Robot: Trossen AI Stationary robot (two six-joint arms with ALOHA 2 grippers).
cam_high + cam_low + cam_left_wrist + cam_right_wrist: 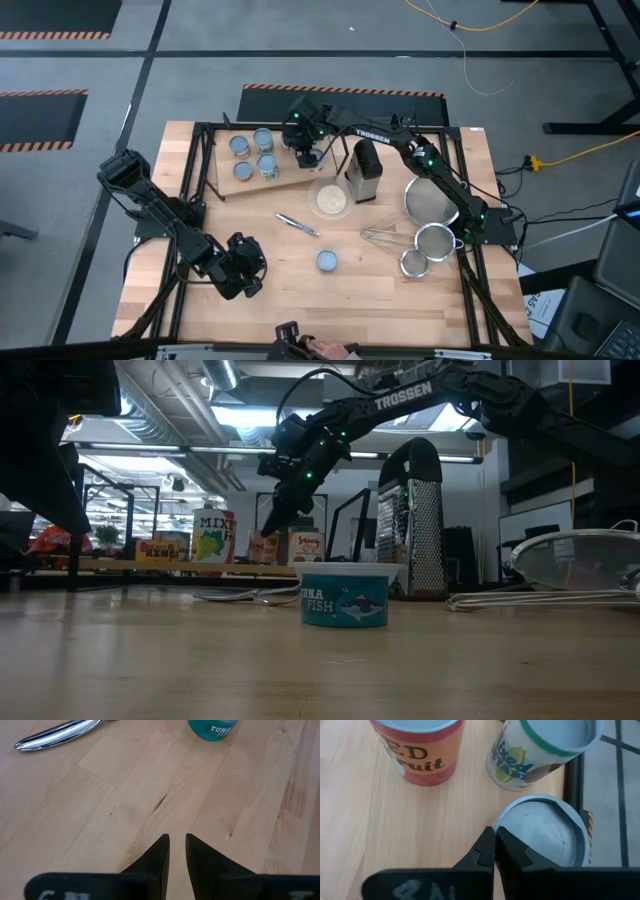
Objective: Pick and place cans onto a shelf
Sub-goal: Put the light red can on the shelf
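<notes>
The shelf (222, 184) is a pale board at the table's far left, and several cans (252, 155) stand on it. My right gripper (306, 156) hangs shut over the shelf's right end. Its fingertips (493, 834) are beside the grey top of one can (542, 832). Just beyond stand a red-labelled can (420, 750) and a mixed-vegetable can (535, 750). A teal tuna can (327, 261) stands alone on the table's near middle (343, 598). My left gripper (247, 272) waits at the near left, fingers (177, 845) a narrow gap apart, holding nothing. My right gripper's shut fingers slant down from the table's right. They end at the rim (504, 825) of the grey-topped can, which stands upright on the shelf. I cannot tell whether they touch it.
A metal grater (365, 170) stands upright beside a whitish bowl (331, 200) in mid-table. Three round strainers (430, 200) and a whisk (385, 235) lie at the right. A metal utensil (297, 224) lies between the bowl and my left gripper. The table's black frame (200, 150) borders the shelf.
</notes>
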